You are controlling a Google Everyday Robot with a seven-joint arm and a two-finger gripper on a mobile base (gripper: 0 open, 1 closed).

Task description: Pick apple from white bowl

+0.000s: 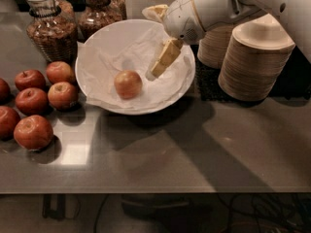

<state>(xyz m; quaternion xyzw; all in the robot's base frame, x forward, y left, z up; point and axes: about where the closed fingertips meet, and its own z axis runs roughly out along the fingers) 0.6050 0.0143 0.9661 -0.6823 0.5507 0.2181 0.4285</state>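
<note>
The apple [128, 84], pale red-orange, lies in the white bowl [92, 89], left of its middle, on crumpled white paper. My gripper [148, 42] hangs over the bowl's right half, coming in from the upper right on a white arm. It is open and empty. One beige finger [163, 59] points down-left, its tip just right of the apple and not touching it. The other finger [154, 11] is up by the bowl's far rim.
Several darker red apples [34, 103] lie on the grey table left of the bowl. Two glass jars [51, 28] stand behind it. Stacks of beige paper bowls [255, 57] stand to the right on a dark mat. The table's front edge [155, 191] is near.
</note>
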